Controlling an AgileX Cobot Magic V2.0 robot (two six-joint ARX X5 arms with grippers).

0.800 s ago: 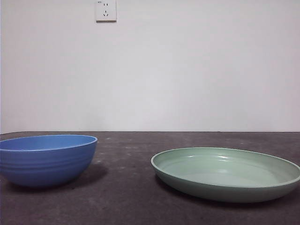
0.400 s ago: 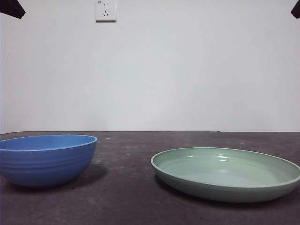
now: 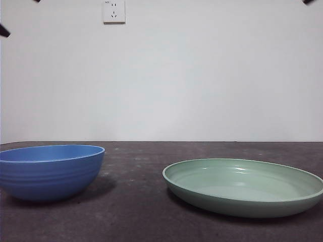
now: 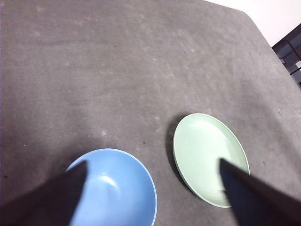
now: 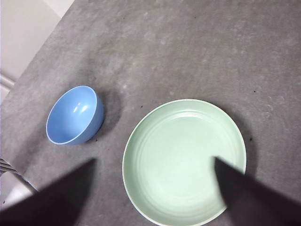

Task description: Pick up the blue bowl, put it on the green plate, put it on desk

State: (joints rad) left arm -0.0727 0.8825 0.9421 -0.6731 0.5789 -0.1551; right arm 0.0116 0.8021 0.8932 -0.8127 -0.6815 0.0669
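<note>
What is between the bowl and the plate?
Nothing: only bare desk separates the bowl from the plate. The front view and both wrist views show that gap.

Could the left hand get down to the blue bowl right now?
Probably yes. The left hand hangs open high above the blue bowl, nothing lies between them, and the green plate sits apart beside it.

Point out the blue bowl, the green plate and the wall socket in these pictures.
blue bowl (image 3: 50,174): front view, on its ridged outer wall.
green plate (image 5: 183,157): right wrist view, on the middle of its inner floor.
wall socket (image 3: 114,11): front view, on the middle of its white faceplate.
</note>
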